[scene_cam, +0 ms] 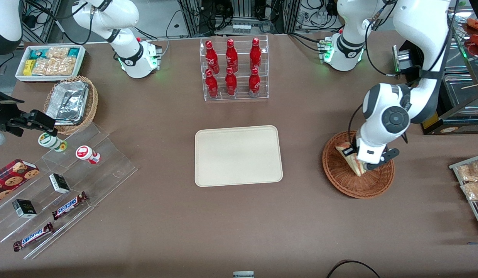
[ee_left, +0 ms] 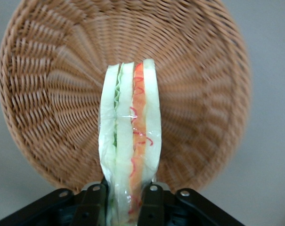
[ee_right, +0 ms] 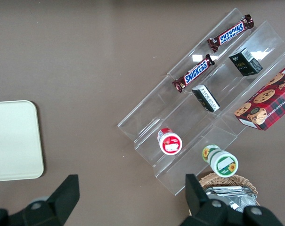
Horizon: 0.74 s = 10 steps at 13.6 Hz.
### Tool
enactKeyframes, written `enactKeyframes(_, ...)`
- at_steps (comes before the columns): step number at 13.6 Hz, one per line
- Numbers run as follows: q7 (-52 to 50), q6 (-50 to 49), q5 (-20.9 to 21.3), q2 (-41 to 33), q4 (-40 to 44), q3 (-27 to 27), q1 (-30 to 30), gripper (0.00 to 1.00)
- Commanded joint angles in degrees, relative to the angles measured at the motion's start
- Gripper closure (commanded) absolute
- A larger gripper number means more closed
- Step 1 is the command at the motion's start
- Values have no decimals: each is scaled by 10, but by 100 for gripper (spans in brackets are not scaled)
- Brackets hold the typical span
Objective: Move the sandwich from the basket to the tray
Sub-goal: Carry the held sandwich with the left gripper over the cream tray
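The sandwich [scene_cam: 350, 159] is a wrapped white-bread wedge with red and green filling [ee_left: 130, 141]. It is pinched between the black fingers [ee_left: 94, 202] of my left gripper [scene_cam: 365, 166], which is shut on it. The gripper hangs over the reddish-brown wicker basket [scene_cam: 341, 179], holding the sandwich above the basket's woven inside [ee_left: 52, 94]; whether the wedge still touches the weave is unclear. The cream tray [scene_cam: 238, 155] lies flat at the table's middle, bare, and also shows in the right wrist view as the tray [ee_right: 12, 141].
A clear rack of red bottles [scene_cam: 234, 69] stands farther from the front camera than the tray. Toward the parked arm's end are clear steps with Snickers bars [scene_cam: 69, 205], a tan basket of foil containers [scene_cam: 71, 102] and a white snack bin [scene_cam: 49, 61]. Bagged snacks [scene_cam: 472, 181] lie beside the basket.
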Motion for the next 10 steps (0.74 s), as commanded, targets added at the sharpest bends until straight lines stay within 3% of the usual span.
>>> enactKeyframes(1, 6, -90, 8, 0, 64, 1, -56, 100)
enactKeyframes(7, -3, -102, -30, 33, 130, 1, -192, 100)
enactKeyframes(10, -3, -103, -33, 94, 201, 1, -251, 100)
